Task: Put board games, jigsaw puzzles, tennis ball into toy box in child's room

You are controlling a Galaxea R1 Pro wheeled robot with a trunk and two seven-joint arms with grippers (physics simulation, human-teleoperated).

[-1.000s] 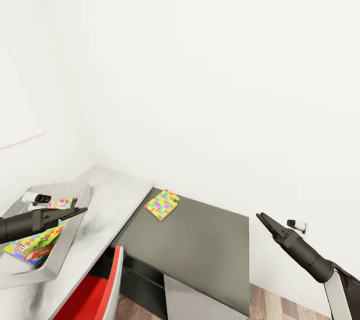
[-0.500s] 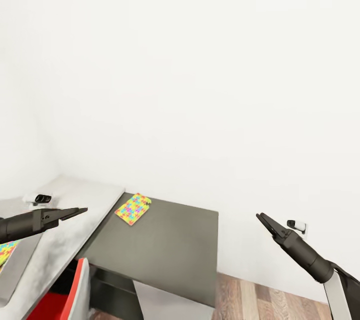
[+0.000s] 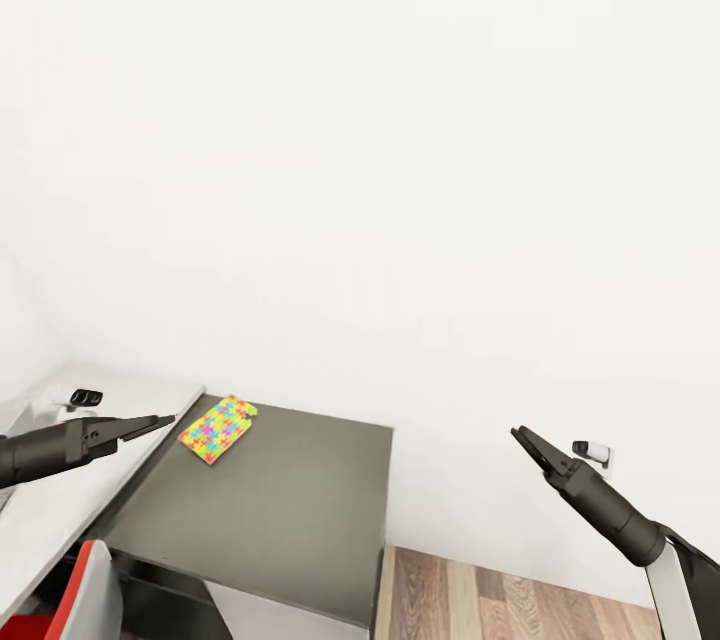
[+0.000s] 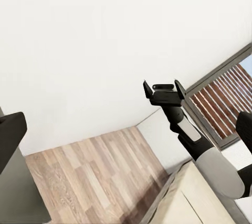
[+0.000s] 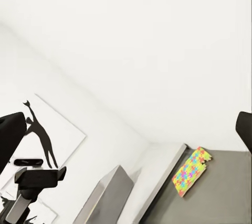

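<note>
— One jigsaw puzzle (image 3: 217,428) is all you have of the toys: it lies flat on the dark grey lower section of the table (image 3: 270,510), near the corner where that section meets the light grey top.

— And where does it sit from your fingers?

— Just past the tips of your left gripper (image 3: 150,423), a little to their right and lower down; well apart from your right gripper (image 3: 524,441), which hangs out over the wood floor (image 3: 500,600).

— What have they got hold of?

— Nothing. In the wrist views both pairs of fingers stand open — a clear gap, nothing between them.

— Anything you can't make out?

— The red chair (image 3: 90,600) is cut off at the frame's corner. In the right wrist view the puzzle (image 5: 191,172) is plain, and a black ball-player silhouette picture (image 5: 39,132) hangs on the wall.
</note>
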